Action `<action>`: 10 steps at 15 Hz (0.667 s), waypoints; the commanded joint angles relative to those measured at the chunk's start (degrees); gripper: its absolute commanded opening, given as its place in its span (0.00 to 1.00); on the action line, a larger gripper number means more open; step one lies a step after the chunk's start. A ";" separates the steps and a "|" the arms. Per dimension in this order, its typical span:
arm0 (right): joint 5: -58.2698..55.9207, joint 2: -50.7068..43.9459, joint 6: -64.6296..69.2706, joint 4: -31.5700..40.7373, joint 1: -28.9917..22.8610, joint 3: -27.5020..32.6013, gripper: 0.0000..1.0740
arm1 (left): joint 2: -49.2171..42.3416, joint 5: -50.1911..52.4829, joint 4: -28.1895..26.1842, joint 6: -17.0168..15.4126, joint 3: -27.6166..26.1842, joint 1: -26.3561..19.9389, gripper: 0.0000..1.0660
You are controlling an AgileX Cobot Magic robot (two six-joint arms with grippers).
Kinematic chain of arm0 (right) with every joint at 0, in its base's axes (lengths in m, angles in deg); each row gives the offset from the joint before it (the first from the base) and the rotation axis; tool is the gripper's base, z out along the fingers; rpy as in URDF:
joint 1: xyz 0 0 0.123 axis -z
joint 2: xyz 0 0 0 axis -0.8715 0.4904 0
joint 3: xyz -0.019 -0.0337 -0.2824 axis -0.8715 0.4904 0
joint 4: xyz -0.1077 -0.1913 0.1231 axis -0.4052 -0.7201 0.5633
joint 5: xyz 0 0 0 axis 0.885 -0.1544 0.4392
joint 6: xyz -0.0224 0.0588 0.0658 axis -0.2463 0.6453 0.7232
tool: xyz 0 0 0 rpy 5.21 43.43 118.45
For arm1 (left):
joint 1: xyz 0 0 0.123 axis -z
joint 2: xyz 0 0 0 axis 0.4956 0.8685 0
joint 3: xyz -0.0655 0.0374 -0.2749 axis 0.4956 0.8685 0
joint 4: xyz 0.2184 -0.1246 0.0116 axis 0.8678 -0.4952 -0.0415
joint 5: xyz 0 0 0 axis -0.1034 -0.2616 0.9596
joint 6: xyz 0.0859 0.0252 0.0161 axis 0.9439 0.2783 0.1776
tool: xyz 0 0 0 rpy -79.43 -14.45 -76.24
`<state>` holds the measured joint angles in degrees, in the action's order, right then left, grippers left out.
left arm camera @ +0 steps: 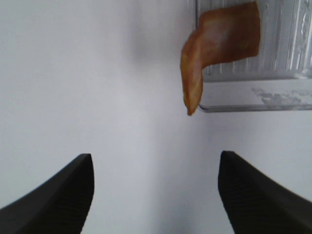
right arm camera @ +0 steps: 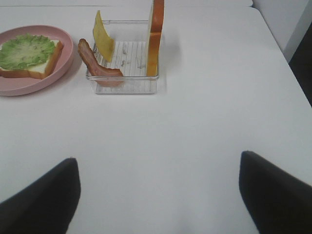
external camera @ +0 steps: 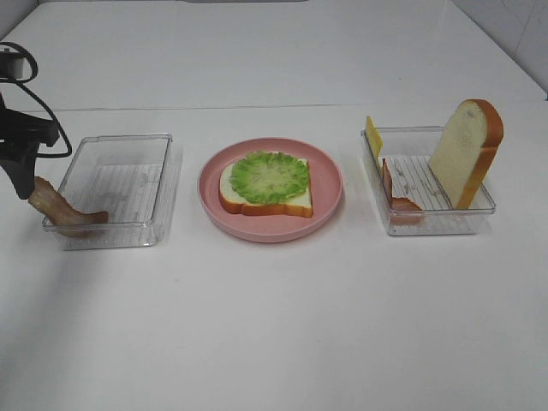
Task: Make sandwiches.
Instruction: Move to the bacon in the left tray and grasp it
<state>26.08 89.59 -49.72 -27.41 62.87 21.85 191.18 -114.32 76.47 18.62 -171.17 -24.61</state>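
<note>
Sandwich [external camera: 267,199] stood at 1 bread slice topped with lettuce [external camera: 271,175], flat on the pink plate [external camera: 332,184] mid-counter [external camera: 274,325]. On the left tray [external camera: 167,180], 1 bacon strip [external camera: 64,212] lay draped over the outer wall, 1 end hanging outside. The left tool [left arm camera: 155,156] was spread wide and gripped nothing, near that hanging end but apart from it. The right tool [right arm camera: 157,157] gaped too, empty, above bare counter. The right tray [external camera: 428,224] held cheese [external camera: 373,137], a 2nd bacon strip [external camera: 401,195] and 1 upright slice [external camera: 467,154] leaning on its wall.
</note>
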 commanded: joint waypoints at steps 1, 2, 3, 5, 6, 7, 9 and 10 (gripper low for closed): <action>0.63 -0.74 -0.46 0.11 0.34 0.00 0.77 | -0.23 6.36 -2.01 -0.69 0.57 -1.03 0.64; 0.63 -0.74 -0.46 0.11 0.34 0.00 0.77 | -0.11 8.59 -2.64 -0.69 0.57 -1.03 0.64; 0.63 -0.74 -0.46 0.11 0.34 0.00 0.77 | 0.11 11.06 -4.24 -0.63 0.57 -1.03 0.64; 0.63 -0.74 -0.46 0.11 0.34 0.00 0.77 | 1.26 13.52 -6.76 0.11 0.57 -1.03 0.64; 0.63 -0.74 -0.46 0.11 0.34 0.00 0.77 | 2.75 13.98 -7.22 0.40 0.23 -1.03 0.64; 0.63 -0.74 -0.46 0.11 0.34 0.00 0.77 | 4.35 14.09 -7.28 0.97 0.11 -1.03 0.64; 0.63 -0.74 -0.46 0.11 0.34 0.00 0.77 | 8.02 15.13 -7.16 1.66 0.06 -1.03 0.64; 0.63 -0.74 -0.46 0.11 0.34 0.00 0.77 | 8.71 15.76 -7.33 1.66 0.06 -1.03 0.62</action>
<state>26.08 89.59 -49.72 -27.41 62.87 21.85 199.72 -99.37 69.71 20.05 -171.00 -25.59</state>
